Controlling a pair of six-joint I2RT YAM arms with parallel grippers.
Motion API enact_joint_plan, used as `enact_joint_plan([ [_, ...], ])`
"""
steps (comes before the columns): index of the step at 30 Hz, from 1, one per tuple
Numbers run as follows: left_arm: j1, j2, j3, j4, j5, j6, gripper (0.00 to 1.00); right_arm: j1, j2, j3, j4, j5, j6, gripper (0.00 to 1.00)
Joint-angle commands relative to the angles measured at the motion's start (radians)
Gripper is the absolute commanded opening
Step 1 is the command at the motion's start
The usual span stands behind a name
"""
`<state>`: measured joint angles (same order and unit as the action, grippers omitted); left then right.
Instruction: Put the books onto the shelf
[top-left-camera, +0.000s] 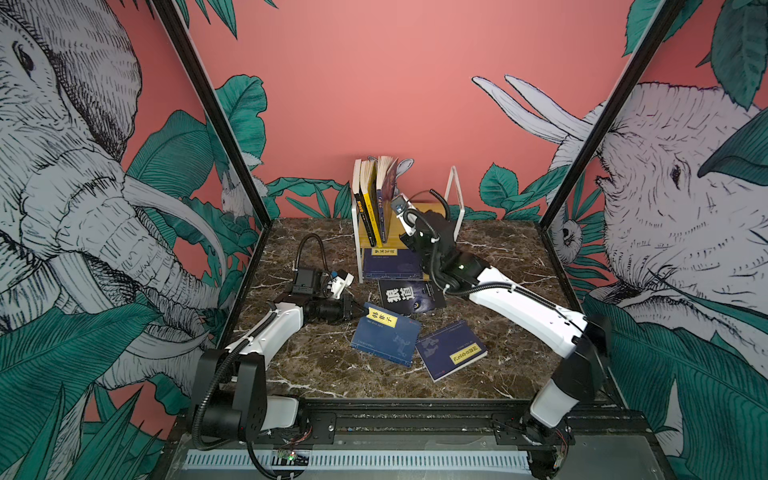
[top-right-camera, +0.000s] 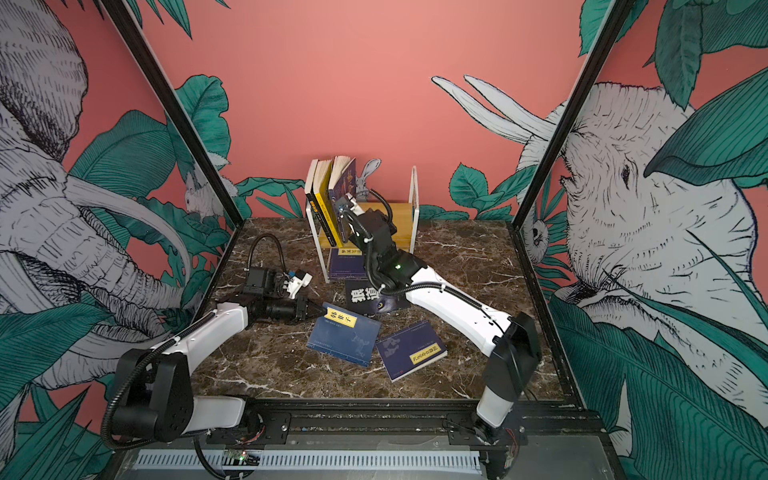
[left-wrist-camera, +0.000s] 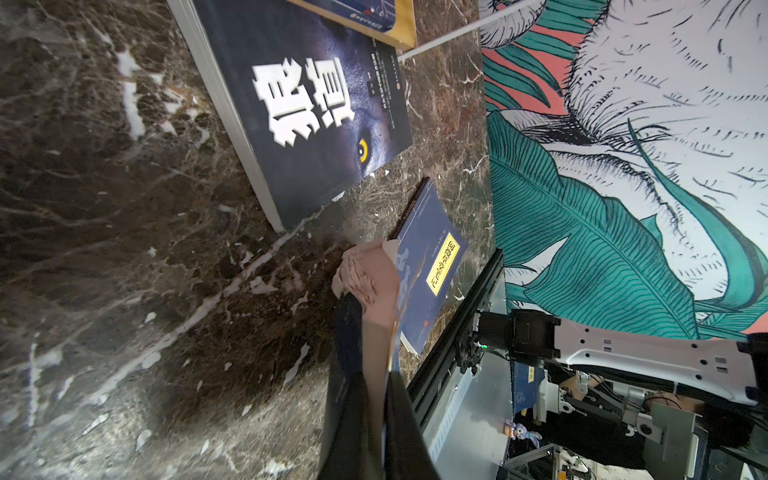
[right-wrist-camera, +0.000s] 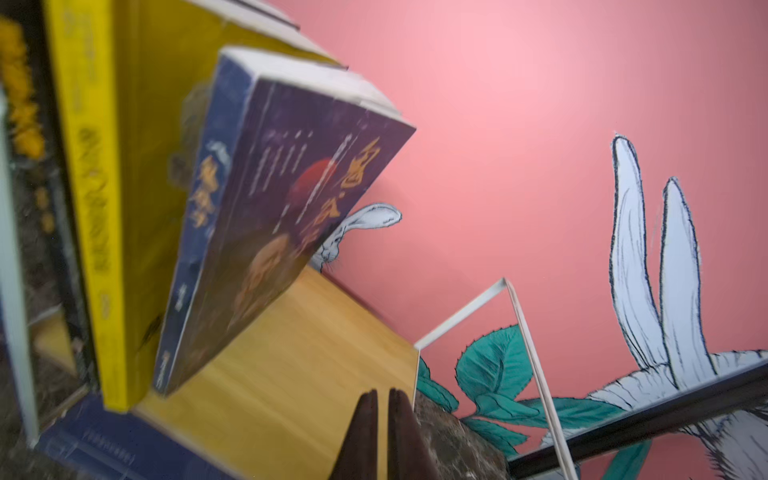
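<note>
My left gripper (top-left-camera: 355, 309) pinches a navy book (top-left-camera: 384, 338); my right gripper (right-wrist-camera: 382, 395) is clenched on nothing.
The pinched book lies mid-frame on the marble table (top-left-camera: 311, 365) (its corner lifted); three upright books (top-right-camera: 328, 195) stand on the shelf (top-right-camera: 401, 220) above centre, beside my right fingers.

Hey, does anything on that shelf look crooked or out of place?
Yes. The purple book on the shelf's top board leans to the right, away from the yellow book, and its pages spread slightly at the top.
</note>
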<state>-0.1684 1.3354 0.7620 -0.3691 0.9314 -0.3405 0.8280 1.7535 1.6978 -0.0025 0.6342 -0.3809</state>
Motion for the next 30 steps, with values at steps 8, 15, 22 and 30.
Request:
enact_joint_plan([
  [8,0.006,-0.077,-0.043,0.04,0.028,-0.026,0.0,-0.185,0.299,0.429,-0.165,-0.191,0.443,0.0],
  [15,0.007,-0.084,-0.044,0.05,0.026,-0.033,0.0,-0.202,0.476,0.71,-0.235,-0.314,0.512,0.0],
  [22,0.007,-0.09,-0.041,0.049,0.022,-0.032,0.0,-0.202,0.535,0.773,-0.14,-0.388,0.566,0.0],
  [30,0.006,-0.096,-0.047,0.056,0.021,-0.035,0.0,-0.197,0.591,0.851,-0.087,-0.531,0.573,0.0],
])
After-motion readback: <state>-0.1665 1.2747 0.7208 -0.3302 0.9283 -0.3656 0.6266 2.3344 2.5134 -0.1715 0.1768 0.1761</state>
